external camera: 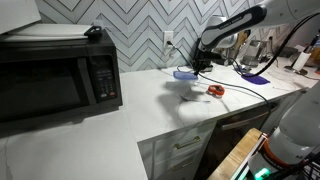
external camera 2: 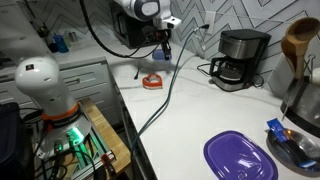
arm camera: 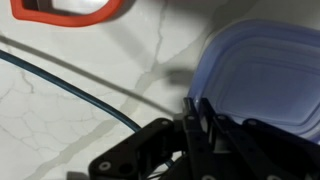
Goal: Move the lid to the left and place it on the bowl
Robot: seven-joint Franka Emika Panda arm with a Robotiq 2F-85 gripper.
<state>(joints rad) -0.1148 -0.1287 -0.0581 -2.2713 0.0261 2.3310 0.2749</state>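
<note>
The translucent blue lid (arm camera: 262,70) fills the right of the wrist view. The gripper (arm camera: 195,118) is shut on its near edge. In an exterior view the lid (external camera: 183,73) hangs from the gripper (external camera: 199,66) a little above the white counter. A pale bowl-like shape (external camera: 189,92) sits just below it, too faint to make out clearly. The small red object (external camera: 215,91) lies on the counter beside it and also shows in the wrist view (arm camera: 70,10). In an exterior view the gripper (external camera 2: 164,47) hovers to one side of the red object (external camera 2: 152,82).
A black microwave (external camera: 60,80) stands on the counter. A dark purple flat dish (external camera 2: 240,156) lies near the counter edge. A coffee maker (external camera 2: 240,58) stands by the tiled wall. A black cable (arm camera: 80,85) crosses the counter under the gripper.
</note>
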